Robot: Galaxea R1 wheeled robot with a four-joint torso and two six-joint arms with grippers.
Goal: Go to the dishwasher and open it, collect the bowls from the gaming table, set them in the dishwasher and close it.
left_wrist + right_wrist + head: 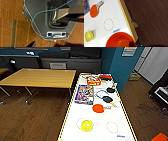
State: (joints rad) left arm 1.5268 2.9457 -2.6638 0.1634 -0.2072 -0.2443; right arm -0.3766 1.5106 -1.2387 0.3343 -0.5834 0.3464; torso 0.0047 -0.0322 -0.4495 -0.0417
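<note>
From the head view, a long white gaming table point(100, 122) with yellow edging runs away from the robot across a dark wood floor point(37, 112). On its near end sits a yellow bowl point(87, 125), and to the right of it a red circle point(112, 127) is printed on the white surface. Further along lie a red paddle point(98, 108), two dark paddles point(108, 99), a picture book point(84, 94) and a red box point(93, 80). At the lower right corner of this view a patch of an orange bowl point(160, 137) shows, off the table's right edge. To the left stands a wooden table point(37, 77) on metal legs, and a teal wall point(120, 64) rises behind. In the left wrist view, the camera looks down on the robot's own grey base point(41, 18), with a blue cable point(36, 18) looping across it to a socket panel point(56, 34), above brown carpet point(12, 25); whether the left claw is open or closed cannot be told. In the right wrist view the orange bowl point(120, 40) sits large and close at the right gripper point(132, 43), over the table's corner, though how the claw stands on its rim cannot be made out. Beyond it lie the printed red circle point(108, 24), the yellow bowl point(89, 36) and the red paddle point(94, 10).
</note>
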